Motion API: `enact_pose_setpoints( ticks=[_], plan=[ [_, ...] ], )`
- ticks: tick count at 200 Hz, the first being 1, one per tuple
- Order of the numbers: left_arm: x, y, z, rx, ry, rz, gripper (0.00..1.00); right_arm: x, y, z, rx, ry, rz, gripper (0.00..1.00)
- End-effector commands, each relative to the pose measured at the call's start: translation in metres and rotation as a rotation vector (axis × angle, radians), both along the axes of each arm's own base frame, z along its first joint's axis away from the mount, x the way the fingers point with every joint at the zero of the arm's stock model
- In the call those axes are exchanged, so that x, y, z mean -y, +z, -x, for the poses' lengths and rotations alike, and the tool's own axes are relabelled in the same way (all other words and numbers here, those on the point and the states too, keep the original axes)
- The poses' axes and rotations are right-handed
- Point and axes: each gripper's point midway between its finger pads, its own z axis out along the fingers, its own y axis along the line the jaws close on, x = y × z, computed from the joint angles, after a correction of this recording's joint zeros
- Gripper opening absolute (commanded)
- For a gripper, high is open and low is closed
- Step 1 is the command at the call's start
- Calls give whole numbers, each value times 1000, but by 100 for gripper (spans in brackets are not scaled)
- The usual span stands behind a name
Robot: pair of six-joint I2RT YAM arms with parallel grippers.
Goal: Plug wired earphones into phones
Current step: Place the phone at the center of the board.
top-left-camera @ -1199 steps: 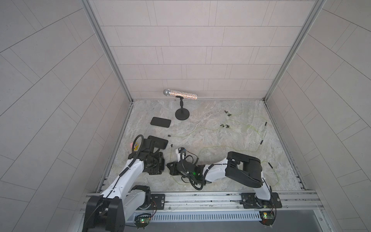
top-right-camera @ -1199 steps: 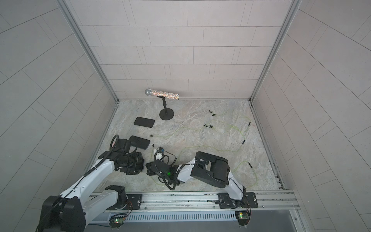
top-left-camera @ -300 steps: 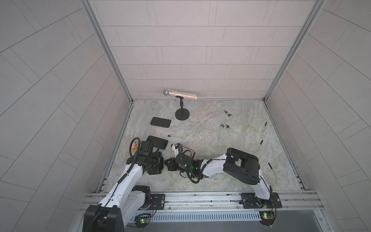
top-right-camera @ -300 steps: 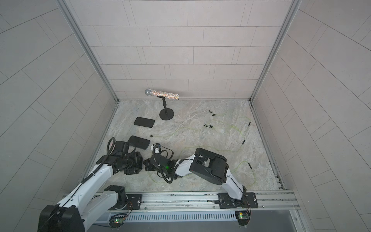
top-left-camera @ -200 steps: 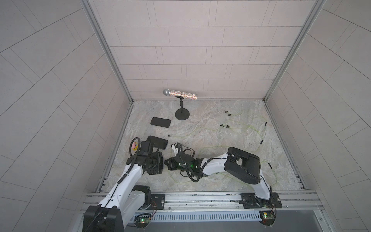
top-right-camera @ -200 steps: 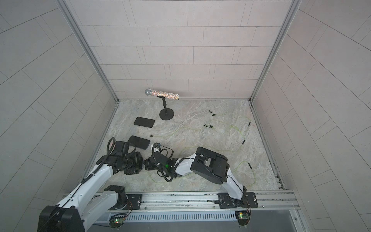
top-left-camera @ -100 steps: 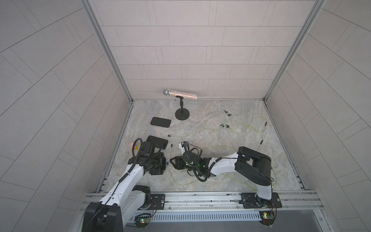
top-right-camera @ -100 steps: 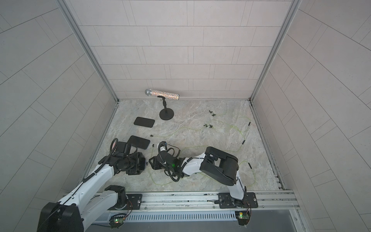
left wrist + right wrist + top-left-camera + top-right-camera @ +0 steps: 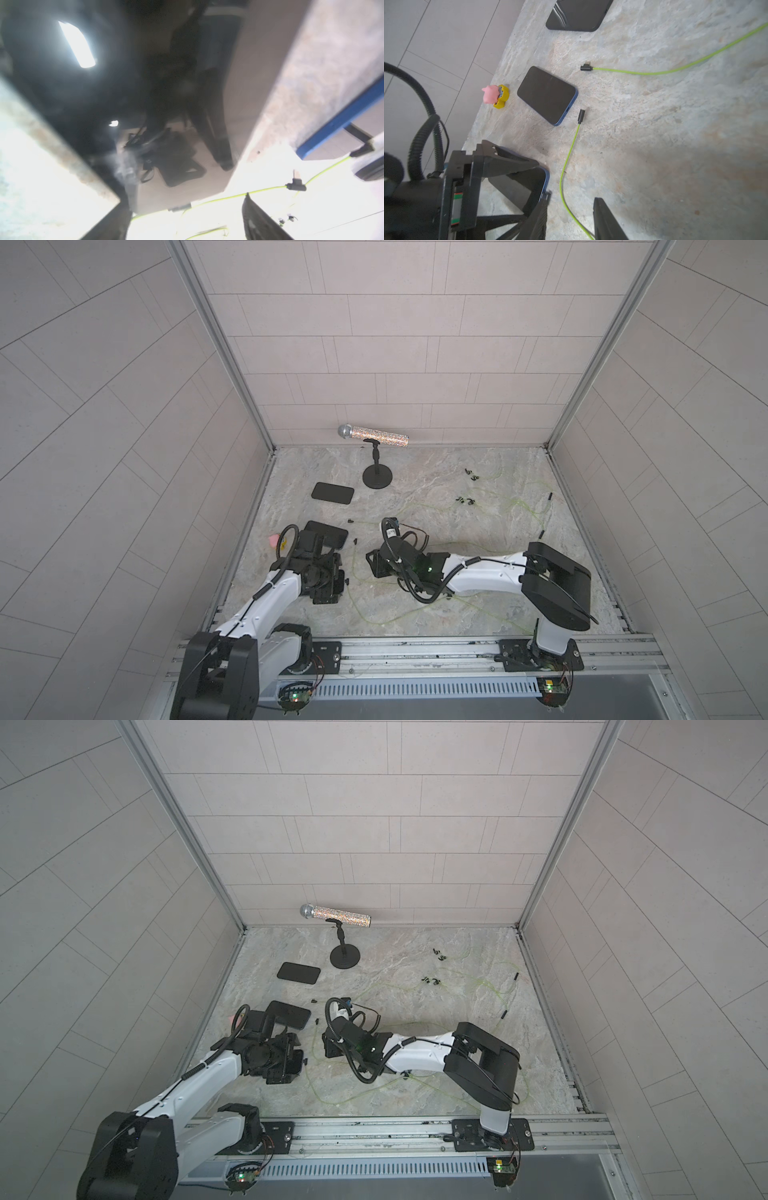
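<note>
Three black phones lie at the left: the far phone point(image 9: 332, 492), the middle phone point(image 9: 547, 95) and the near phone point(image 9: 527, 182). My left gripper point(image 9: 185, 224) is open and straddles the near phone; its fingers point(image 9: 508, 160) stand just off the phone's sides. A blurred dark plug point(image 9: 180, 206) sits at this phone's edge; whether it is inserted I cannot tell. My right gripper point(image 9: 571, 220) is open just right of that phone, and a yellow-green earphone cable point(image 9: 566, 162) runs loose between its fingers. That cable's straight plug point(image 9: 581, 115) lies by the middle phone. An L-shaped plug point(image 9: 586, 67) lies beyond it.
A microphone on a round black stand point(image 9: 377, 479) is at the back. Earbuds point(image 9: 465, 501) and more cable lie at the back right, with loose plugs point(image 9: 549, 496) near the right wall. A pink and yellow toy point(image 9: 492, 96) sits by the left wall.
My right gripper has opened and drawn back to the right from the near phone's edge. The left jaws have spread wider around that phone.
</note>
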Motion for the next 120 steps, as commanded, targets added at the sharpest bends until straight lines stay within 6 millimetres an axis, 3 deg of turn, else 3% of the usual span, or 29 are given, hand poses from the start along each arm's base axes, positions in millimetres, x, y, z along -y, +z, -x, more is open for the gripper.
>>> enact_pose_setpoints(
  ticks=[1,39,89,120],
  plan=[
    [-16,-1,14,-48,-48,-110,97,-1,-18,-6,-25,24,128,39],
    [-38,22,16,-17,-87,-245,100,-21,-23,-34,-47,-24,104,34],
    [-70,53,24,21,-83,-426,100,-35,-48,-67,-85,-88,110,27],
    [-74,59,26,33,-72,-447,100,-42,-60,-79,-112,-114,116,25]
  ],
)
